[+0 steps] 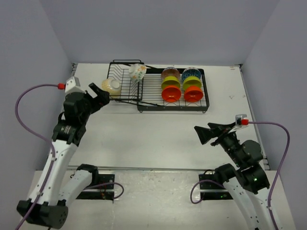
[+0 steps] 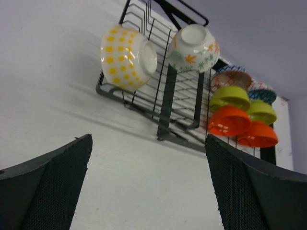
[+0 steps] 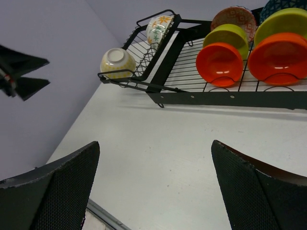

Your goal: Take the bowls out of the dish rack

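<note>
The black wire dish rack (image 1: 158, 102) stands at the back of the table. Its smaller basket holds a yellow-dotted bowl (image 1: 113, 86) and a leaf-patterned bowl (image 1: 137, 72). Its flat tray holds several bowls on edge in two rows: patterned (image 1: 170, 73), green (image 1: 171, 83) and orange (image 1: 171, 94); patterned (image 1: 191, 73), green (image 1: 192, 83) and orange (image 1: 193, 93). My left gripper (image 1: 99, 93) is open and empty just left of the yellow-dotted bowl (image 2: 125, 57). My right gripper (image 1: 204, 134) is open and empty above the table, well in front of the rack (image 3: 230, 98).
White table (image 1: 158, 139) between grey walls. A metal strip (image 1: 144, 168) runs along the table's near edge. Purple cables loop beside each arm.
</note>
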{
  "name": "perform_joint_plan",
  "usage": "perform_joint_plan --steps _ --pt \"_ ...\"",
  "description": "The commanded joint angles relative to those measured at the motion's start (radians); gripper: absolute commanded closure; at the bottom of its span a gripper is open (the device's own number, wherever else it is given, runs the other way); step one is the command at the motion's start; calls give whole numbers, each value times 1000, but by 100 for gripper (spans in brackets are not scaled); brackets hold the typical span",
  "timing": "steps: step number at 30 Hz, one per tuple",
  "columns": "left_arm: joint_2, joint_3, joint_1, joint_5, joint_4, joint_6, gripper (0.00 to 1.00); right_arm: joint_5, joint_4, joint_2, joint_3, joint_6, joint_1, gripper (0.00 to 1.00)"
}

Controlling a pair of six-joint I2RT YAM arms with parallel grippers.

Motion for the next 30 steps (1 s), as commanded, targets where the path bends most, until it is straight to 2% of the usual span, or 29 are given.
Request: perform_joint_plan --steps 1,2,3,4,5,6,8,9,11,15,19,24,30 --pt "121 87 186 272 237 -119 0 -49 53 -13 8 -7 6 1" --pt "152 84 241 366 286 -178 0 -49 54 -18 2 -5 6 1" --pt "225 76 375 573 401 -217 0 -52 65 -22 -3 -1 6 1" --pt "264 65 434 674 481 -257 0 -55 70 -24 -7 -1 6 1" --pt "344 14 506 774 611 -360 0 -59 73 -28 -12 1 6 1" --pt "388 -19 528 933 872 -427 0 -64 74 -29 -12 4 6 1" --pt "464 -91 545 1026 1125 -601 0 -68 77 -30 -13 2 6 1" --pt "520 -111 547 1049 1305 -637 0 -82 79 -30 -15 2 6 1" --pt "549 -149 547 1031 1394 -650 0 -90 91 -32 -21 1 4 1" --pt "638 -128 550 987 1423 -584 0 -114 91 -41 -20 -2 6 1" --pt "738 -154 570 979 1574 -668 0 -125 91 -65 -23 -5 6 1" --pt "816 -171 582 956 1633 -671 0 -131 99 -93 -27 -8 6 1" --pt "954 -197 593 959 1910 -803 0 -139 100 -88 -32 -13 6 1"
